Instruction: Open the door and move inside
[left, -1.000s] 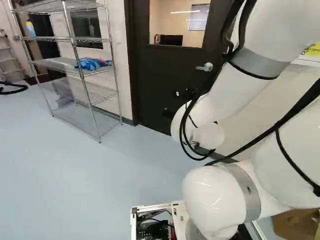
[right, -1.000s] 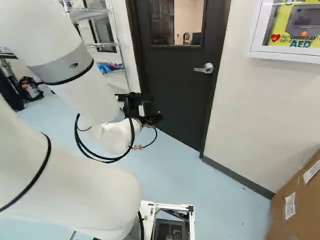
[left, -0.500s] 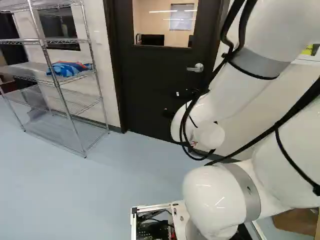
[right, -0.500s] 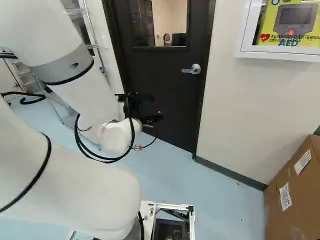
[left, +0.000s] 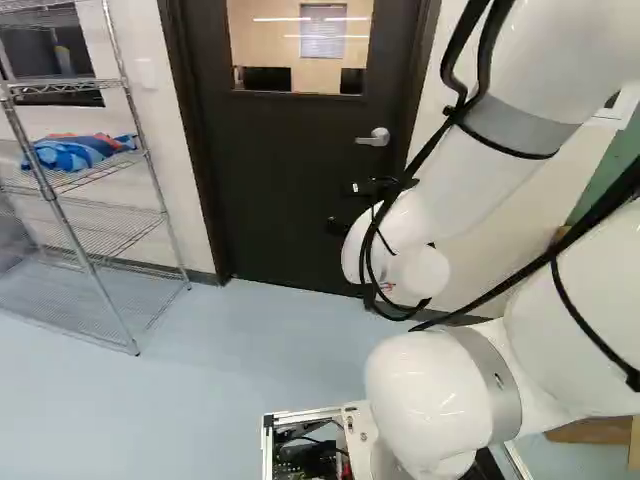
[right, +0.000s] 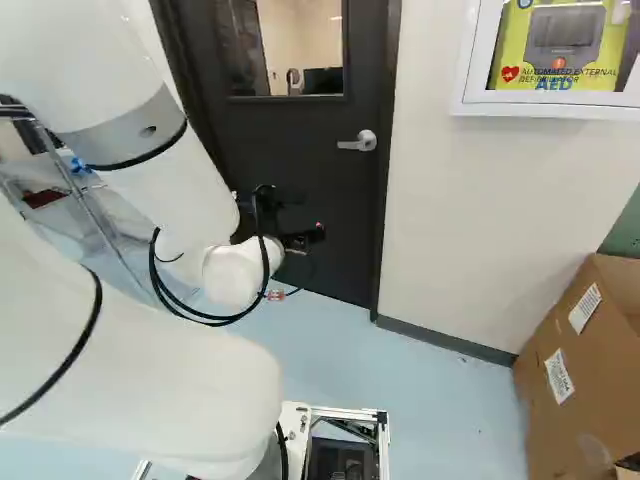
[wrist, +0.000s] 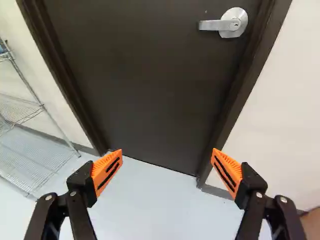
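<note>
The door handle (wrist: 212, 25) is the thing to measure from. It sits on the shut door (wrist: 145, 85), close to the door edge that meets the pale wall (right: 460, 220). From it the claw (wrist: 167, 152) hangs back toward the robot and, as I judge it, somewhat lower, over toward the shelf side. The two are well apart, with nothing between them that I can see.

The claw is spread wide, its orange pads (wrist: 108, 172) facing each other across bare space and pinching nothing. It seems to aim below the handle, toward the foot of the door, so the coming move probably calls for reaching forward, lifting, and shifting sideways toward the handle's wall side.

The long axis matters too. The handle's lever runs roughly level, from its round rose (wrist: 238, 22) toward the wire shelf (left: 100, 235). The claw's two fingers part along much the same level line, so as it stands they would straddle the lever end to end. To close over and under it, the wrist likely needs about a quarter turn; otherwise one finger could press down on the free end, the part farthest from the rose.

There is only the one arm (left: 475, 170) to do it. Coming in too low would likely knock the door beneath the handle. Which way the door swings I cannot tell.
</note>
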